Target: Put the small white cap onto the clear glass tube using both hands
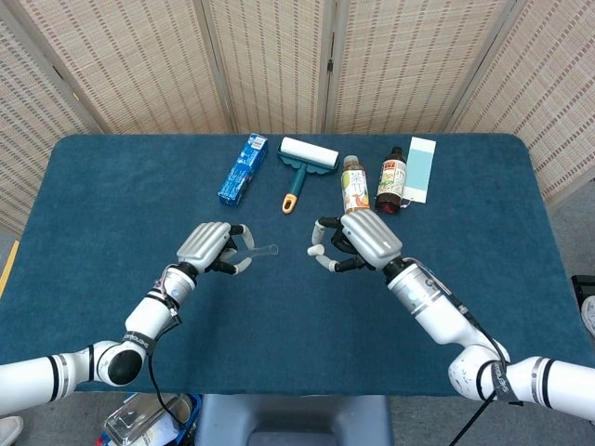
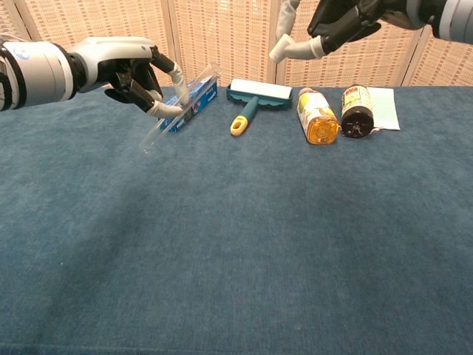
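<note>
Left hand (image 2: 133, 70): pinched tube (image 2: 179, 107), tilted, open end toward centre. Right hand (image 1: 358, 240): fingers curled; cap not discernible. You needed axes aligned w/ tube mouth, slow approach.

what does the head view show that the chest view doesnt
Only the head view shows both forearms in full and a bin under the table's near edge. Only the chest view shows the tube raised off the table. Both show the left hand holding the tube, and the lint roller lying on the table.
</note>
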Available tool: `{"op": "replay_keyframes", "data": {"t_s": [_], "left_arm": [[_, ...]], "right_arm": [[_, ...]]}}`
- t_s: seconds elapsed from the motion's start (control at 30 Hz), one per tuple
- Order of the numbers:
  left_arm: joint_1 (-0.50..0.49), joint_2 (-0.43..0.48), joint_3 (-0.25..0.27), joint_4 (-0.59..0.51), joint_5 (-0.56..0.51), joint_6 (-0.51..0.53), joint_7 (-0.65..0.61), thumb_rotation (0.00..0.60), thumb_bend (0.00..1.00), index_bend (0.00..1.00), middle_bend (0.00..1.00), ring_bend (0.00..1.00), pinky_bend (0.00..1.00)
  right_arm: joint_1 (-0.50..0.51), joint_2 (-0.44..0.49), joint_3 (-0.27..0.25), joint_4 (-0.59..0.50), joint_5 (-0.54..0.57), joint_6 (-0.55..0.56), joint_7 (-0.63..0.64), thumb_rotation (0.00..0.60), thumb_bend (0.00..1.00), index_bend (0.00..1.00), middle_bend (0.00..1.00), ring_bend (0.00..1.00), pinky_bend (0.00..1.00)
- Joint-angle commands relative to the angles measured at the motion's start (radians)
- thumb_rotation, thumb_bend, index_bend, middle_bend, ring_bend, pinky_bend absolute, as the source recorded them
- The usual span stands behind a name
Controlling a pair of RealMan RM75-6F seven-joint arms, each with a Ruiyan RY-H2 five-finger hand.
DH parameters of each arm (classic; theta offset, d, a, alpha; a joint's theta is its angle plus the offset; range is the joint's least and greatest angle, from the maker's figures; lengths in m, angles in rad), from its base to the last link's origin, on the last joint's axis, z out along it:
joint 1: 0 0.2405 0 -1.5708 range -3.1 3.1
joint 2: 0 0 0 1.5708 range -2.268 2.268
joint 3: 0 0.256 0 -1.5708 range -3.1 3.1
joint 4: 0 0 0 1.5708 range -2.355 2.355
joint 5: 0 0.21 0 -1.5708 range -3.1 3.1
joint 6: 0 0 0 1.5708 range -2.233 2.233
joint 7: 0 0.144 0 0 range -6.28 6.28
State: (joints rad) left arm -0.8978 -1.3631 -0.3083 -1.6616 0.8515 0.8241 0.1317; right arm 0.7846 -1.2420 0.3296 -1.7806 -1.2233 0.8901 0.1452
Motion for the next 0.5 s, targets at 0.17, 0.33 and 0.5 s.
{"op": "replay_keyframes", "data": {"t_s": [0.17, 0.33, 0.5], "left_arm": [[-0.014, -0.004, 0.006, -0.012, -0.026, 0.012, 0.015, 0.6, 0.35, 0.62, 1.0, 1.0, 1.0], [-0.024, -0.005, 0.009, -0.02, -0.046, 0.012, 0.016, 0.6, 0.35, 0.63, 1.0, 1.0, 1.0], [-0.031, -0.004, 0.012, -0.022, -0.059, 0.011, 0.016, 0.6, 0.35, 0.62, 1.0, 1.0, 1.0]], "right_arm": [[0.028, -0.037, 0.004, 0.016, 0.013, -0.002, -0.01, 0.6, 0.52, 0.68, 1.0, 1.0, 1.0], [0.043, -0.058, 0.005, 0.032, 0.021, 0.002, -0.016, 0.6, 0.52, 0.69, 1.0, 1.0, 1.0], [0.051, -0.077, 0.005, 0.046, 0.022, 0.008, -0.012, 0.6, 0.52, 0.69, 1.0, 1.0, 1.0]]}}
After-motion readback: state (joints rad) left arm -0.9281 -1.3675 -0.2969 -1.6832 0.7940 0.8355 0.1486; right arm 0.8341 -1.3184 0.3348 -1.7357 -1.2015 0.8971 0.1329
